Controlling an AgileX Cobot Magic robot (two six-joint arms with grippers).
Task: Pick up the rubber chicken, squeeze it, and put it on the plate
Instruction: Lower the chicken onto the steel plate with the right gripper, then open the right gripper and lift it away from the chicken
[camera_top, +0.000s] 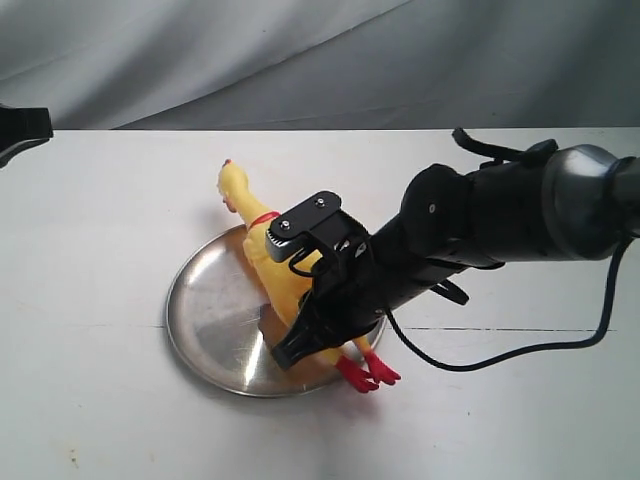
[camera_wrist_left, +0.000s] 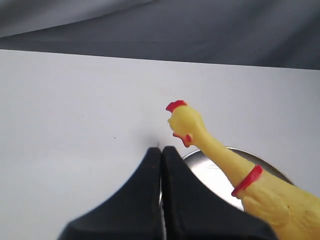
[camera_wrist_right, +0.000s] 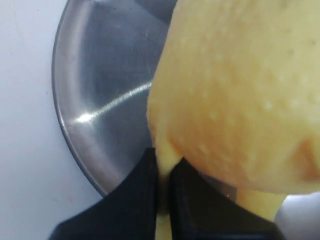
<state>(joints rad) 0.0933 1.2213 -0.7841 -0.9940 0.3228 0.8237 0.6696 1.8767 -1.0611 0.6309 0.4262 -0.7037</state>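
Observation:
The yellow rubber chicken (camera_top: 262, 250) lies slantwise across the shiny steel plate (camera_top: 210, 310). Its head pokes past the far rim and its red feet (camera_top: 368, 372) hang over the near right rim. My right gripper (camera_top: 290, 350) comes down from the right onto the chicken's lower body. In the right wrist view this gripper (camera_wrist_right: 164, 165) is shut on a narrow yellow part of the chicken (camera_wrist_right: 240, 90), above the plate (camera_wrist_right: 100, 90). My left gripper (camera_wrist_left: 161, 150) is shut and empty, short of the chicken's head (camera_wrist_left: 186, 122) and the plate's rim (camera_wrist_left: 200, 162).
The white table (camera_top: 90, 250) spreads all round the plate. A grey cloth backdrop (camera_top: 320, 50) hangs behind its far edge. A black cable (camera_top: 520, 350) trails over the table at the right. A black piece of the left arm (camera_top: 20, 130) shows at the left edge.

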